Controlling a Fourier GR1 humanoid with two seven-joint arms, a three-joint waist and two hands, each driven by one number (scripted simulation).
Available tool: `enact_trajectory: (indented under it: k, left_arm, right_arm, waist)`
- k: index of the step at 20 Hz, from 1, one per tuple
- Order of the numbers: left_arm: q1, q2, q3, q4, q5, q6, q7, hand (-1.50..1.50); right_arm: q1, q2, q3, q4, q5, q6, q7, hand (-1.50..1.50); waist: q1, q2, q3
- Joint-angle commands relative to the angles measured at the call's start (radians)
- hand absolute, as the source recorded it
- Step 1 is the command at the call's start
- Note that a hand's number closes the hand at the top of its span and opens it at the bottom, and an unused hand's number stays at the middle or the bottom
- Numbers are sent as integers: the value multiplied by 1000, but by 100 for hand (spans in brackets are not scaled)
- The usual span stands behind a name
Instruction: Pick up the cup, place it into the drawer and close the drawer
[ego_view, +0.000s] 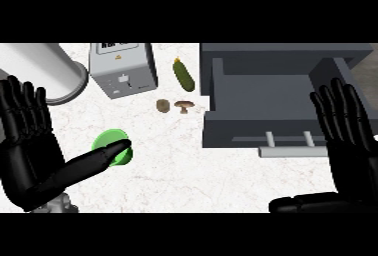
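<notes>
Cup (112, 146), green: on my counter (184, 160), left thumb above it.
Drawer (269, 95) at 2 o'clock, pulled out; left hand (29, 150) and right hand (347, 145) both spread, holding nothing.

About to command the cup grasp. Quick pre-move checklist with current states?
1. Cup visible on the counter: ok.
2. Left hand open, thumb tip above the cup: ok.
3. Cup enclosed by the fingers: not ok, not yet grasped.
4. Drawer pulled open, interior bare: ok.
5. Right hand open by the drawer front, holding nothing: ok.
6. Path from cup to drawer: cannot tell; mushroom and zucchini lie between them.
</notes>
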Motion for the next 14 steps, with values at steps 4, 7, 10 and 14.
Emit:
enact_trajectory:
  k: [4,7,10,14]
  left_arm:
    - [-110,-10,-183,146,-64,346,56,-150]
    - [-139,-10,-116,205,-3,317,-2,-150]
    - [-101,-10,-189,202,-13,380,-8,-150]
    - [-174,-10,-180,211,-59,389,75,-150]
  right_arm:
    - [-81,-1,-29,64,-47,9,41,-150]
    - [39,1,-23,68,-49,60,-61,-150]
    - [-6,6,0,-59,-54,19,88,-150]
    - [-63,9,-23,-2,-47,4,96,-150]
  waist:
    - [4,-1,2]
    - [3,-1,2]
    - [3,-2,2]
    - [5,-2,2]
